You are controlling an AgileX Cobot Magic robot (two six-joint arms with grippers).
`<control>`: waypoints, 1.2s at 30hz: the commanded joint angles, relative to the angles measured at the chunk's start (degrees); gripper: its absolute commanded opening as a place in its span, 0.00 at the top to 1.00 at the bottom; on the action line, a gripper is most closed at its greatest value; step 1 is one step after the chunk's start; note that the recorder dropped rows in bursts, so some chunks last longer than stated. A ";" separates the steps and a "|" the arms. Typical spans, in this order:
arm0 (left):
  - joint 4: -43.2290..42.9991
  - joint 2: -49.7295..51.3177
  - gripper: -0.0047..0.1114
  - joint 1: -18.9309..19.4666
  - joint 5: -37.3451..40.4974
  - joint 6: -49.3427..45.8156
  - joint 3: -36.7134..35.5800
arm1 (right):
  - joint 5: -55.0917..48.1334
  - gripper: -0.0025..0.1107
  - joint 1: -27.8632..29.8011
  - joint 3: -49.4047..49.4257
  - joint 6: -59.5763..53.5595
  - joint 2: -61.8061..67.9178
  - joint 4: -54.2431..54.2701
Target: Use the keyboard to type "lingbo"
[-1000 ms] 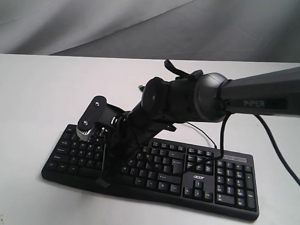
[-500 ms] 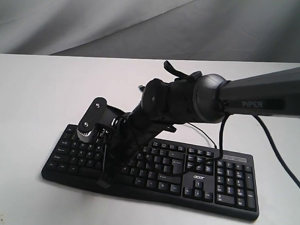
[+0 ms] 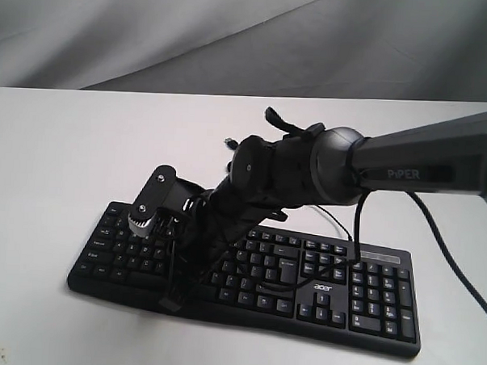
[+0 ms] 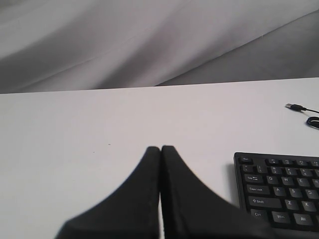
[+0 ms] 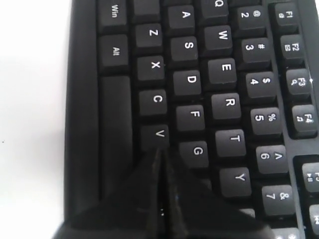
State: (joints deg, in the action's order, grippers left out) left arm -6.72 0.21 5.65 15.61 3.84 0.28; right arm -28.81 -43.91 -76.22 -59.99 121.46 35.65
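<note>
It looks like a robotics lab bench: a plain white tabletop [image 3: 51,150] spreads around the right gripper [image 5: 160,151], a creased grey cloth backdrop [image 3: 153,33] hangs beyond it, and its black arm [image 3: 439,151] reads "PiPER".

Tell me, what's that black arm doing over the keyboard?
A robot arm is typing on the keyboard. Its right claw, pinched shut like a single finger, points down at the bottom letter row just past the V key; whether it is pressing is hard to tell. The left claw, also shut, hangs over the table beside the keyboard.
</note>
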 commanded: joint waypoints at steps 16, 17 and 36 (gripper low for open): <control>0.01 -0.21 0.96 0.06 -0.63 0.12 -0.28 | -3.29 0.98 4.26 0.42 2.73 -4.02 -4.01; 0.01 -0.21 0.96 0.06 -0.63 0.12 -0.28 | -3.72 0.98 4.76 0.42 3.76 -4.02 -5.09; 0.01 -0.21 0.96 0.06 -0.63 0.12 -0.28 | -7.37 0.98 7.44 0.42 11.62 -4.02 -11.27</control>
State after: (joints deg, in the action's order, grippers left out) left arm -6.72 0.21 5.65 15.61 3.84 0.28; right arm -35.62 -36.66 -76.13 -48.64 117.87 24.90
